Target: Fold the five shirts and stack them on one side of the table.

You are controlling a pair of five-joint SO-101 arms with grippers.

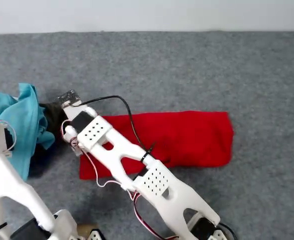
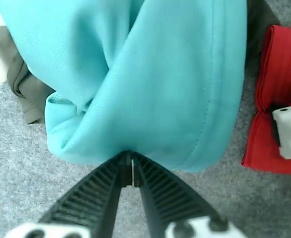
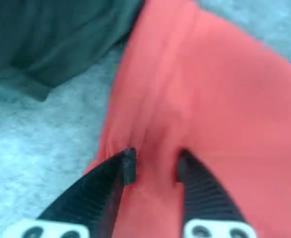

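Observation:
A folded red shirt point(image 1: 187, 137) lies across the middle of the grey table. My right gripper point(image 3: 156, 168) is at its left end, its fingers point(image 3: 129, 166) closing on a bunched fold of the red cloth point(image 3: 209, 109). The right arm point(image 1: 152, 180) stretches over the shirt from the near edge. At the far left is a crumpled teal shirt point(image 1: 21, 125). My left gripper point(image 2: 132, 168) is shut on the hem of the teal shirt point(image 2: 150, 84). Between the two lies a dark shirt point(image 1: 51, 112), which the right wrist view shows beside the red one point(image 3: 51, 44).
An olive-brown garment point(image 2: 26, 89) lies under the teal shirt. The red shirt's end point(image 2: 279, 94) and the white body of the right arm point(image 2: 290, 134) are close to the teal shirt. Bare grey table point(image 1: 187, 70) extends at the back and right.

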